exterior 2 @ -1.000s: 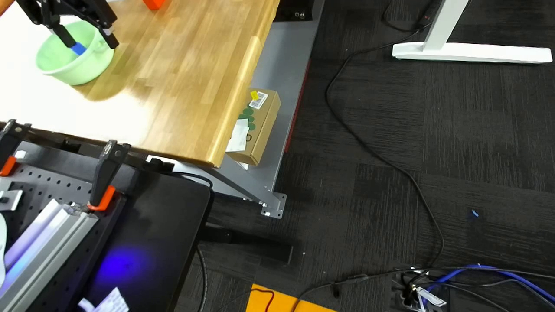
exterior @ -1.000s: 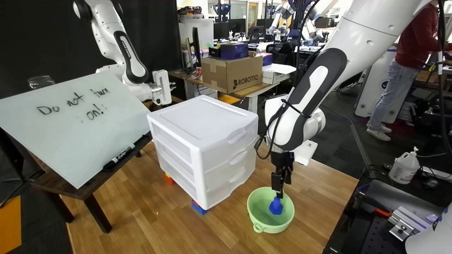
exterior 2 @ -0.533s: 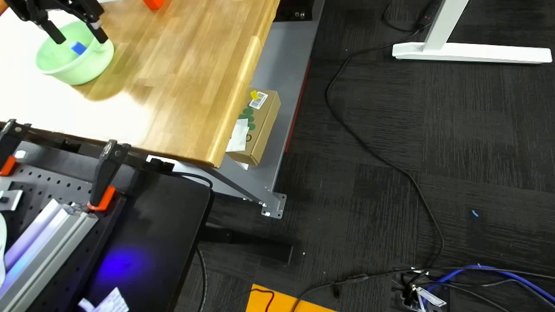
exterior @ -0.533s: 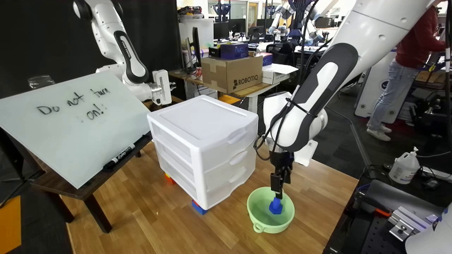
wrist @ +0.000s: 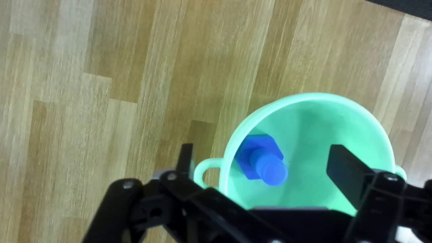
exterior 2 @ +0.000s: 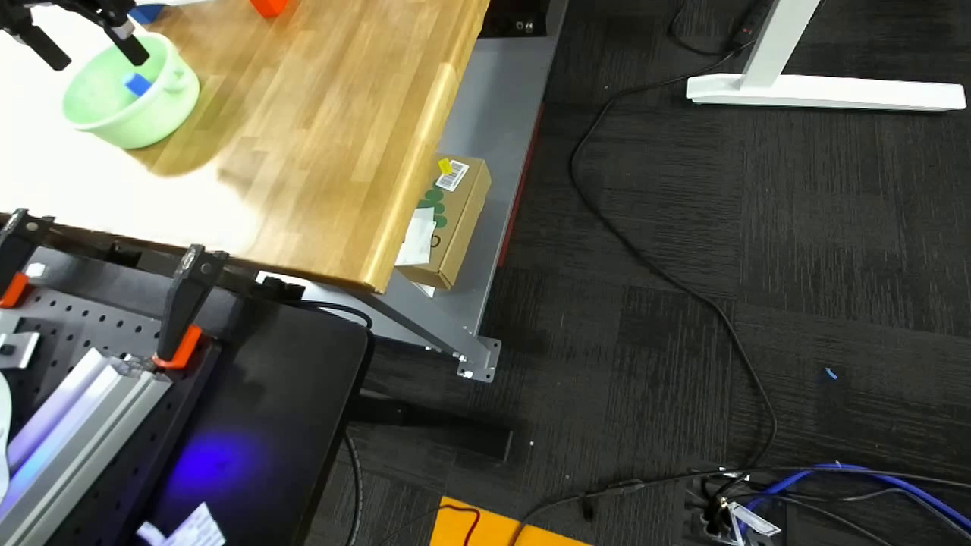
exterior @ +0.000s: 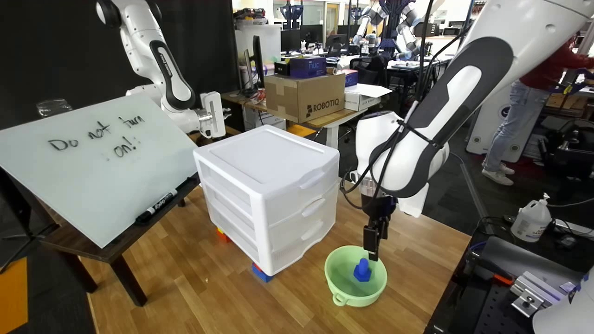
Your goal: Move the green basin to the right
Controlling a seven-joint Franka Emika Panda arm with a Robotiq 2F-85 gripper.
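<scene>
1. Currently find the green basin (exterior: 350, 288) upright on the wooden tabletop (exterior: 222, 301), in an exterior view.
2. See the gripper (wrist: 262, 148) pointing down, partly over the basin, with jaws spread wide apart.
3. In wrist view, read the basin's centre at roughly 3 o'clock from the gripper's midpoint.
4. Same view: note one finger (wrist: 349, 175) over the basin's inside, toward 3 o'clock, and the other outside the rim at 9 o'clock, near the loop handle (wrist: 206, 162).
5. In an exterior view, see the fingertips (exterior 2: 135, 51) split likewise: one overlapping the basin's mouth toward 1 o'clock, one past the rim toward 10 o'clock.
6. Contact between fingers and basin: cannot tell from these views.
7. Note the blue object (wrist: 261, 160) inside the basin, toward 9 o'clock in wrist view, showing between the two fingers.
8. Mark the white drawer unit (exterior: 266, 200) apart from the basin, at 10 o'clock from it in an exterior view.
</scene>
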